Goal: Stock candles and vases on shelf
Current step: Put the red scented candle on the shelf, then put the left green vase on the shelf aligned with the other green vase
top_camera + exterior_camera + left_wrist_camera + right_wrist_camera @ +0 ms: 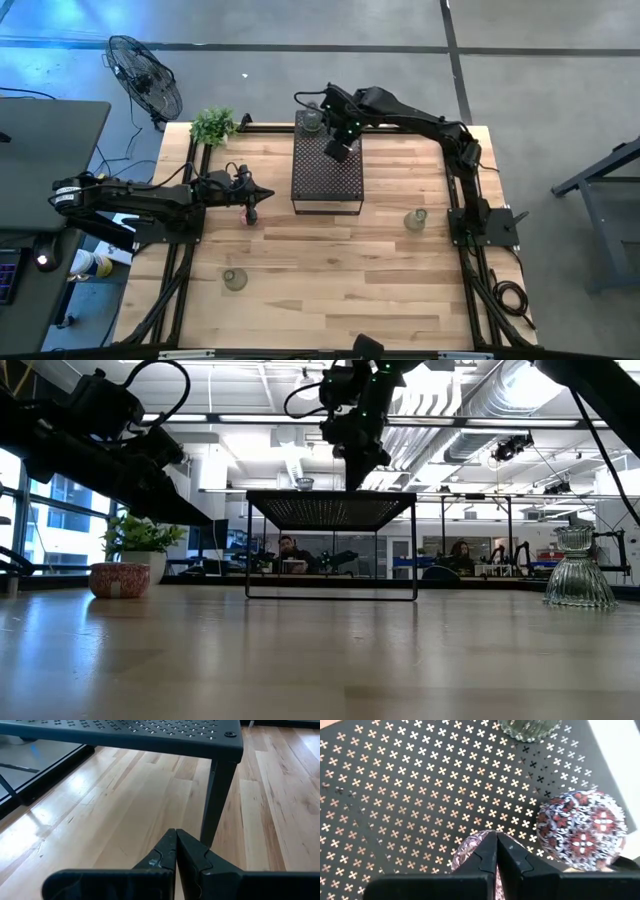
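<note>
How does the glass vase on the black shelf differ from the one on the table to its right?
The clear greenish glass vase on the shelf stands stocked at a far corner of the black perforated-metal shelf; the clear glass vase on the table waits on bare wood. The right gripper hangs over the shelf near the first; none is near the second. Both stand upright, unheld.

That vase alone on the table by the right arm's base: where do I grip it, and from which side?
Likely the pinched neck of the vase, coming straight down from above. It stands upright on the table, clear all round; the ribbed base flares wide, so the neck is the narrowest hold.
</note>
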`<act>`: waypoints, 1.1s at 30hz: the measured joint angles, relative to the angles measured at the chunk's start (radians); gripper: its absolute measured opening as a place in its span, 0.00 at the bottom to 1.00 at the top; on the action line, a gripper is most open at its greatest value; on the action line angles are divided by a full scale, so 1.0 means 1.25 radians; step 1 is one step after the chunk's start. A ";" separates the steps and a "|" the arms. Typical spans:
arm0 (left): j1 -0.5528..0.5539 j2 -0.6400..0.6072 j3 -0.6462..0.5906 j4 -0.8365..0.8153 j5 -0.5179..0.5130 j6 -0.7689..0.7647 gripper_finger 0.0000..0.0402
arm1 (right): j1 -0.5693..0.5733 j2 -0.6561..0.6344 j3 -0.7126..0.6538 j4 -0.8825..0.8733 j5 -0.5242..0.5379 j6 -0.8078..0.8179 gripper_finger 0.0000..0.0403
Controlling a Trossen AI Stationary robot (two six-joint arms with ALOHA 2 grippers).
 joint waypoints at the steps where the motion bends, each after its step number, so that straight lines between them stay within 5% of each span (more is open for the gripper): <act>1: 0.000 0.000 0.000 -0.001 0.000 0.000 0.00 | 0.002 -0.005 0.000 0.000 0.003 -0.002 0.00; 10: 0.000 0.000 0.000 -0.039 0.003 -0.050 0.00 | 0.080 -0.129 -0.059 0.078 0.070 -0.047 0.00; 16: 0.000 0.000 0.000 -0.117 0.003 -0.138 0.00 | 0.135 -0.295 -0.452 0.507 -0.007 -0.065 0.00; 22: 0.000 0.000 0.028 -0.133 0.032 -0.140 0.00 | 0.189 -0.485 -0.810 0.955 0.013 -0.065 0.00; 33: -0.056 0.000 0.280 -0.455 0.004 -0.077 0.00 | 0.267 -0.699 -1.278 1.511 0.045 0.021 0.00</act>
